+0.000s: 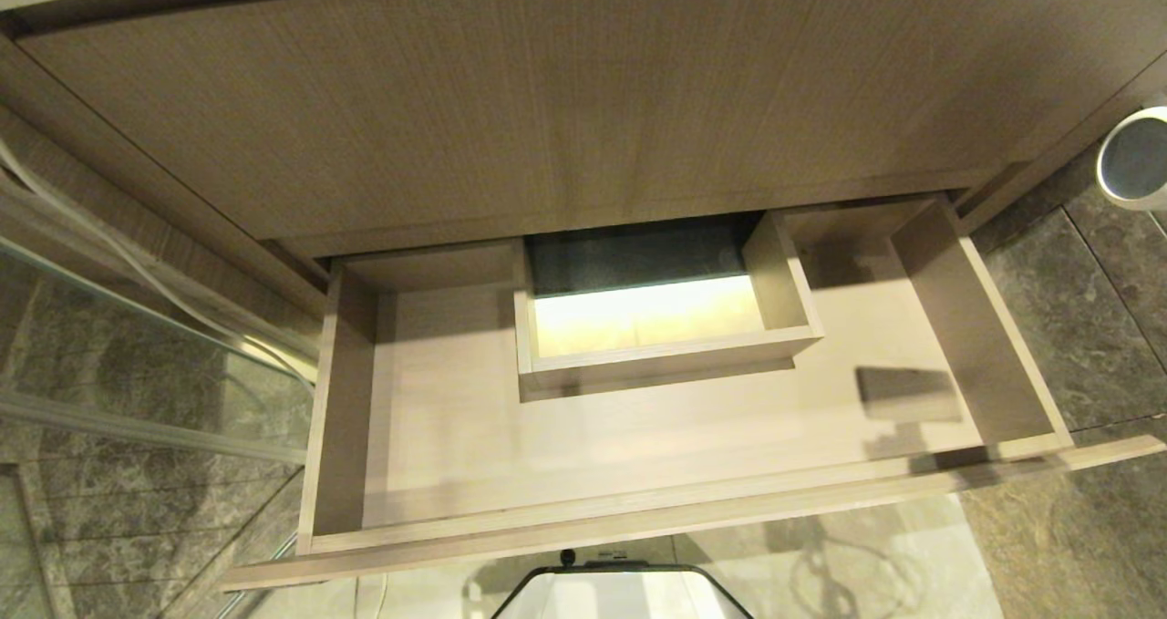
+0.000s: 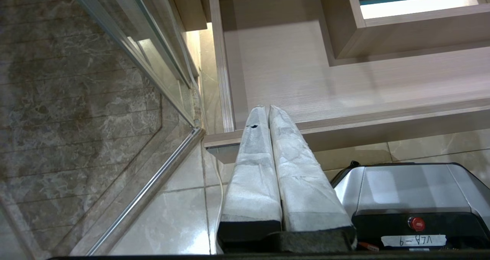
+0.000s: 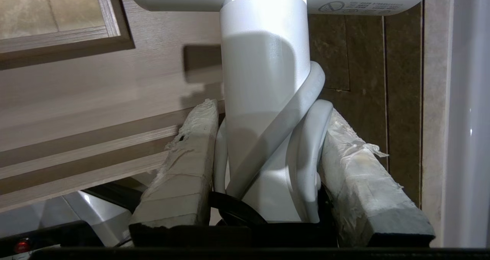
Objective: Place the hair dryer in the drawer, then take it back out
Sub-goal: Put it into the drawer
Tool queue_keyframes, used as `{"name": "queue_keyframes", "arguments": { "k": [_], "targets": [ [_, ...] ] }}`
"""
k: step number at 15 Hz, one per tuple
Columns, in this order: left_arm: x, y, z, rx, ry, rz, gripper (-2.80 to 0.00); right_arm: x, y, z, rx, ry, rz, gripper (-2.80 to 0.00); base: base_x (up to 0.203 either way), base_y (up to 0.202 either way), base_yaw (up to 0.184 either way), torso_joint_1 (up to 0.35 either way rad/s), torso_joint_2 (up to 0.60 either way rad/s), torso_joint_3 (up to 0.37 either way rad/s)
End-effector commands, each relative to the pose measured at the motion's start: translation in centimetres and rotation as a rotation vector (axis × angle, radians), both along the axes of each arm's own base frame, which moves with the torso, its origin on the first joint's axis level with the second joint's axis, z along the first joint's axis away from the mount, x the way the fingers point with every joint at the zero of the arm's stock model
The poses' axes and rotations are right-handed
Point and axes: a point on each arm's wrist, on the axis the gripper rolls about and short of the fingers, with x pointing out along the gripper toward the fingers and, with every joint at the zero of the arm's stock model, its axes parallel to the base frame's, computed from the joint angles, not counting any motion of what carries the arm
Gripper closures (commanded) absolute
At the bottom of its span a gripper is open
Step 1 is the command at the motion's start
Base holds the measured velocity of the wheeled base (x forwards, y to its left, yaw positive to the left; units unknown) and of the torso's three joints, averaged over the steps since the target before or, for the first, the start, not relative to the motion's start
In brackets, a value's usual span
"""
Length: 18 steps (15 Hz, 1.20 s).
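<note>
Right hand (image 3: 264,152) grips hair dryer (image 3: 264,80) by handle, beside open, empty drawer (image 1: 638,500). Left hand (image 2: 268,110) closed, idle. Which task stage: unclear.

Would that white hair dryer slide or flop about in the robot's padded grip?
Probably not: the right gripper clamps the hair dryer by its stiff handle, its padded fingers pinning the cord. The smooth plastic looks slippery, and the barrel could make it top-heavy.

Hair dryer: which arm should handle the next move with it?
Right. The right gripper already clamps the hair dryer by its handle, beside the open, empty drawer. The left gripper is shut, holding nothing.
</note>
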Motion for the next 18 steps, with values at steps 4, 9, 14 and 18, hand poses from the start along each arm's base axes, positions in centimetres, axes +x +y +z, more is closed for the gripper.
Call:
{"name": "queue_keyframes", "arguments": {
  "k": [4,9,14,18],
  "targets": [
    [0.0,0.0,0.0,0.000,0.002,-0.001,0.00,0.8,-0.1,-0.5,-0.008,-0.001,0.005,0.00,0.000,0.000,0.000,0.007,0.00,0.018],
    [0.0,0.0,0.0,0.000,-0.001,-0.001,0.00,1.2,-0.1,-1.0,-0.007,0.017,0.004,0.00,0.000,0.000,0.000,-0.134,0.20,0.078],
    [0.0,0.0,0.0,0.000,-0.001,-0.001,0.00,1.5,0.0,-1.3,-0.007,0.018,0.014,0.00,0.000,0.000,0.000,-0.113,0.37,0.247],
    [0.0,0.0,0.0,0.000,0.000,-0.001,0.00,2.1,0.0,-1.9,-0.005,0.036,0.018,0.00,0.000,0.000,0.000,-0.051,0.33,0.334]
  ]
}}
